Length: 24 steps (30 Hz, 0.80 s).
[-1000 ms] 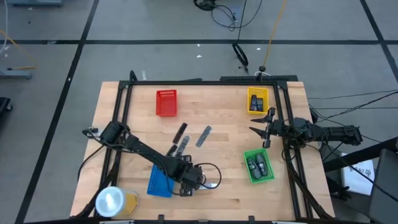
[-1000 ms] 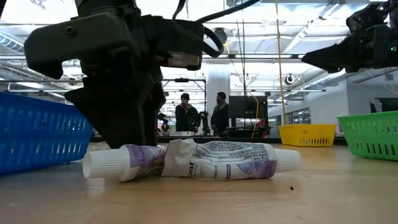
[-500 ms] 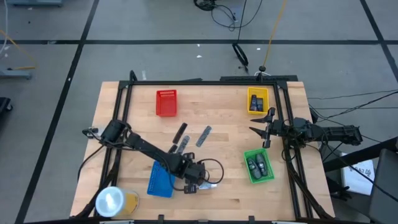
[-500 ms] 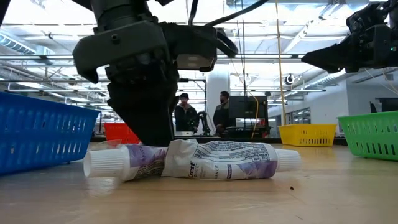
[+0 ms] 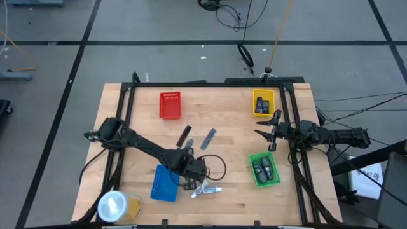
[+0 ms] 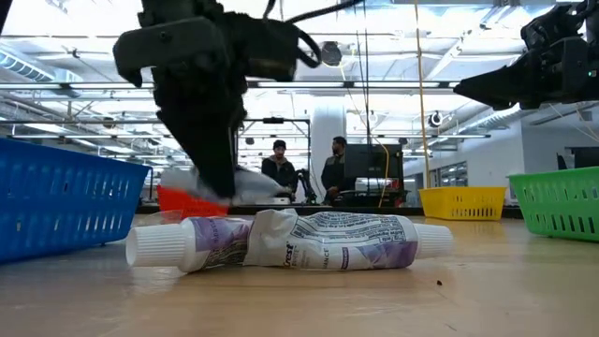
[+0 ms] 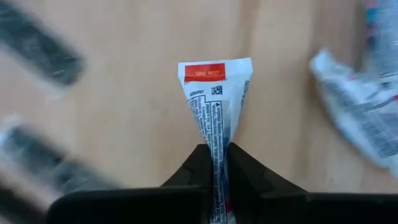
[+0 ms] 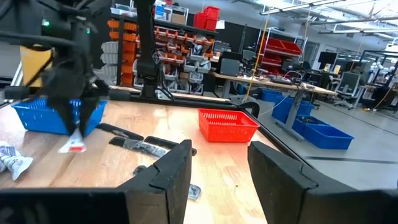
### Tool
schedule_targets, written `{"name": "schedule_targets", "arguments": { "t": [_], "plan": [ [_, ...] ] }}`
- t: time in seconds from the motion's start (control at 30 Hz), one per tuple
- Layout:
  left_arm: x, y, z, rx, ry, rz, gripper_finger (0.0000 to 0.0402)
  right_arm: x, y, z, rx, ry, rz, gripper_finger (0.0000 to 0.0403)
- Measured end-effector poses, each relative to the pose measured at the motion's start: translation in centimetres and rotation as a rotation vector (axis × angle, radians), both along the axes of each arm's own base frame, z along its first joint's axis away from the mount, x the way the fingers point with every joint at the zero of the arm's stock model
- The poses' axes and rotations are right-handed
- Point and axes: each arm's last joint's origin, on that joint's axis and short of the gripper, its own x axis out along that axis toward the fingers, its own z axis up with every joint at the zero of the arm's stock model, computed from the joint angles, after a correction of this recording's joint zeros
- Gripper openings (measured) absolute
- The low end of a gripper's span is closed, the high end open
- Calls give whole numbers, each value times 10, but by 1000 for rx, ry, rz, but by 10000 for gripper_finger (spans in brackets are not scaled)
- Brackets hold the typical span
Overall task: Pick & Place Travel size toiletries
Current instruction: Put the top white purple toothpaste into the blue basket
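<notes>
Wooden worktop [image 5: 229, 124]: left end effector [image 7: 217, 163], closed on a red-ended white tube [image 7: 215, 99] pointing straight ahead, hovers just beside the blue tray [image 5: 163, 185].

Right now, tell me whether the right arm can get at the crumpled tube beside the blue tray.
Probably not easily. The right pincer waits open far to the right, and the left pincer, shut on a small white tube, hangs close by the crumpled tube.
</notes>
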Motion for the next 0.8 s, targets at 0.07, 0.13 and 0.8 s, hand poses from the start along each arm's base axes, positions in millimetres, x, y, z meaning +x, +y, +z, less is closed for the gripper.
{"name": "schedule_targets", "arguments": {
  "t": [0.07,0.13,0.8],
  "plan": [
    [-2,3,9,29,-32,19,20,0,0,0,0,-1,0,152],
    [-4,4,22,36,-83,42,16,0,0,0,0,-1,0,153],
    [-92,-53,93,-9,-283,424,10,0,0,0,0,-1,0,152]
  ]
}}
